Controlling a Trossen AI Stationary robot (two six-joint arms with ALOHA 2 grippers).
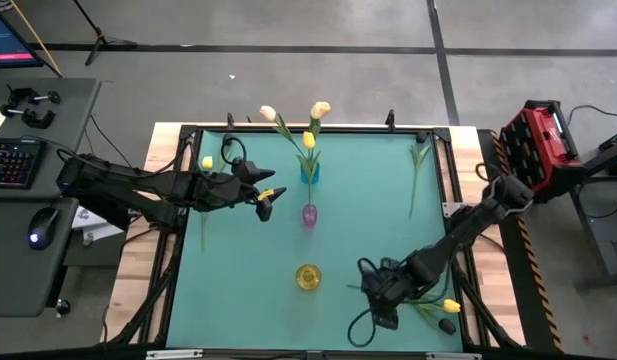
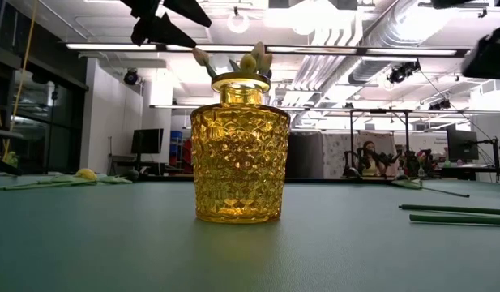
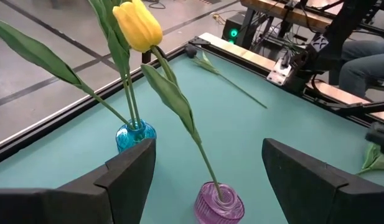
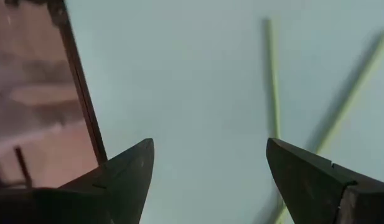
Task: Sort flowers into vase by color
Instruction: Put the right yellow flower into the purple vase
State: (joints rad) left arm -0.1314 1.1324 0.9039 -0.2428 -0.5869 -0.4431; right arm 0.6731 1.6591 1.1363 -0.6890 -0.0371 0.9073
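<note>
Three small vases stand in a row down the table's middle: blue (image 1: pixel 309 172), purple (image 1: pixel 309 214) and yellow (image 1: pixel 308 277), the yellow one filling the low view (image 2: pixel 239 154). Two peach-cream tulips (image 1: pixel 268 113) stand in the blue vase (image 3: pixel 135 134). A yellow tulip (image 3: pixel 139 25) has its stem in the purple vase (image 3: pixel 220 202). My left gripper (image 1: pixel 268 195) (image 3: pixel 207 168) hangs open and empty just left of the purple vase. My right gripper (image 1: pixel 378 300) (image 4: pixel 210 168) is open and empty, low over the table near loose stems (image 4: pixel 272 81).
Loose tulips lie flat on the table. A yellow one (image 1: pixel 450 305) and a dark-headed one (image 1: pixel 446 325) are near the right near corner, another (image 1: pixel 418 175) lies along the right side, and a yellow one (image 1: pixel 207 162) is at the far left. The table's edge rail (image 4: pixel 79 93) is close to my right gripper.
</note>
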